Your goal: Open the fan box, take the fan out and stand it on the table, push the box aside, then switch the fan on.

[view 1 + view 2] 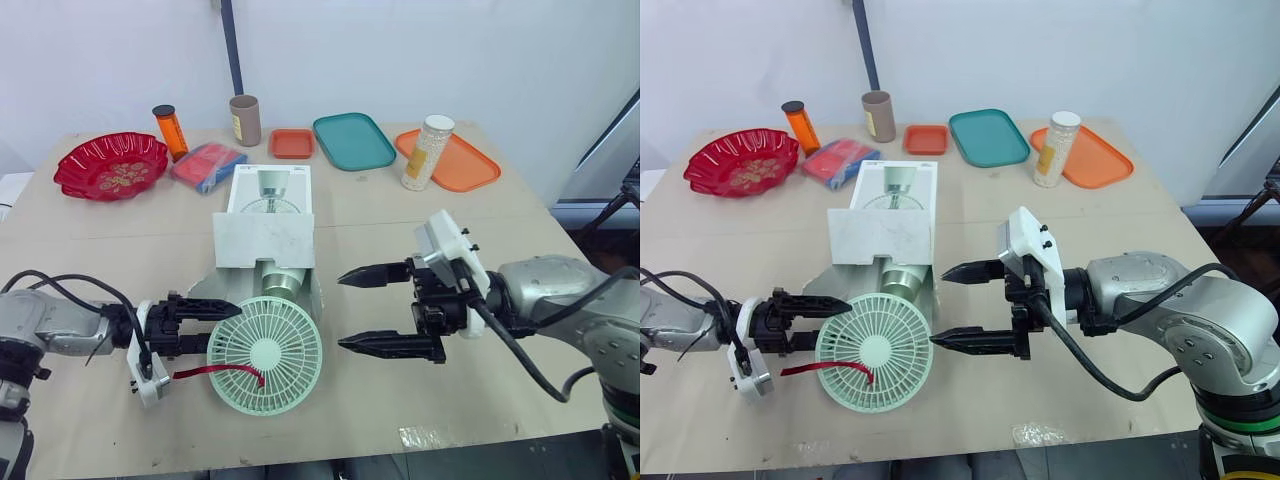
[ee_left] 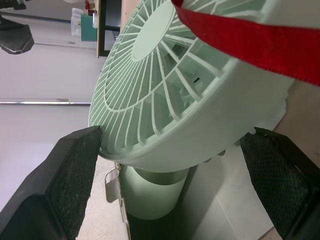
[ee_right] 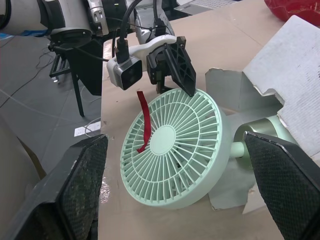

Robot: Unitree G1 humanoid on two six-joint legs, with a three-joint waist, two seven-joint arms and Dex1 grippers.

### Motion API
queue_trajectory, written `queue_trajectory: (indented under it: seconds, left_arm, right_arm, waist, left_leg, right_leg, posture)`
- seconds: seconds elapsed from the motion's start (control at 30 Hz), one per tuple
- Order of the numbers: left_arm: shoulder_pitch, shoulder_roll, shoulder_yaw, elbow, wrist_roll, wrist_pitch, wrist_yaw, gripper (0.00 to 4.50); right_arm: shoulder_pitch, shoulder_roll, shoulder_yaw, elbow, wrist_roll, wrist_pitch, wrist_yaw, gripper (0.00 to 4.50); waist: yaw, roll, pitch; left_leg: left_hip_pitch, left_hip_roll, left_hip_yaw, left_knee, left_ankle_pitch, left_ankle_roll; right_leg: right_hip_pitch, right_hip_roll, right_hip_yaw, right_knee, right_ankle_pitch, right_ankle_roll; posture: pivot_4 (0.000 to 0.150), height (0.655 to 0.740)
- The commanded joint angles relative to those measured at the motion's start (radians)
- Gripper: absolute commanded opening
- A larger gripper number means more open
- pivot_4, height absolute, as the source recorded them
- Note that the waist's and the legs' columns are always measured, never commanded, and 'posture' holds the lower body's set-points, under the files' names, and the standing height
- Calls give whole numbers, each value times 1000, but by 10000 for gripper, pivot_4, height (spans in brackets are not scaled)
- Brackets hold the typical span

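At the table's (image 1: 480, 380) near edge, the fan (image 1: 265, 352) lies half out of its box (image 1: 265, 235); left pincer (image 1: 205, 325) straddles the grille rim; right pincer (image 1: 365, 310) gapes alongside; a slow, level pull, box braced, looks wisest.

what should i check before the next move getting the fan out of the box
1. white cardboard fan box open at its near end: ok
2. left pincer open around the head of the pale green round fan: ok
3. fan's cylindrical base free of the box: not ok, it sits inside
4. right pincer open and apart from the fan: ok
5. red ribbon on the grille free of the left pincer: cannot tell
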Motion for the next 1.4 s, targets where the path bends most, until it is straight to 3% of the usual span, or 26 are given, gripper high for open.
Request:
queue_trajectory:
  seconds: [0.03, 0.47, 0.63, 1.07, 1.2, 1.4]
  left_arm:
    - [-18, 1, -6, -13, 28, -5, 18, 45000]
    - [-29, -25, -11, -31, 25, 15, 30, 45000]
    - [-13, -34, -17, -44, 19, 32, 26, 30159]
    - [-2, -38, -28, -60, -2, 54, 28, 30159]
    - [0, -34, -27, -61, -26, 67, 23, 20394]
    - [20, -18, -27, -70, -95, 72, -8, 19826]
  right_arm:
    - [0, 6, -1, -20, -9, -23, 6, 44177]
    - [5, 19, 18, -17, -60, -50, 10, 44177]
    - [3, 21, 21, -13, -73, -55, 16, 45000]
    - [7, 24, 25, -22, -74, -50, 13, 45000]
    - [8, 26, 26, -22, -78, -52, 13, 45000]
    - [5, 31, 26, -17, -89, -55, 18, 45000]
  waist:
    - [0, 0, 0]
    - [0, 0, 0]
    - [0, 0, 0]
    - [0, 0, 0]
    - [0, 0, 0]
    - [0, 0, 0]
  left_leg:
    - [0, 0, 0, 0, 0, 0]
    - [0, 0, 0, 0, 0, 0]
    - [0, 0, 0, 0, 0, 0]
    - [0, 0, 0, 1, 0, 0]
    - [0, 0, 0, 1, 0, 0]
    - [0, 0, 0, 1, 0, 0]
  right_leg:
    - [0, 0, 0, 0, 0, 0]
    - [0, 0, 0, 1, 0, 0]
    - [0, 0, 0, 1, 0, 0]
    - [0, 0, 0, 1, 0, 0]
    - [0, 0, 0, 1, 0, 0]
    - [0, 0, 0, 2, 0, 0]
  posture:
    - [1500, 7400]
    - [1500, 7400]
    - [1500, 7400]
    - [1500, 7400]
    - [1500, 7400]
    - [1500, 7400]
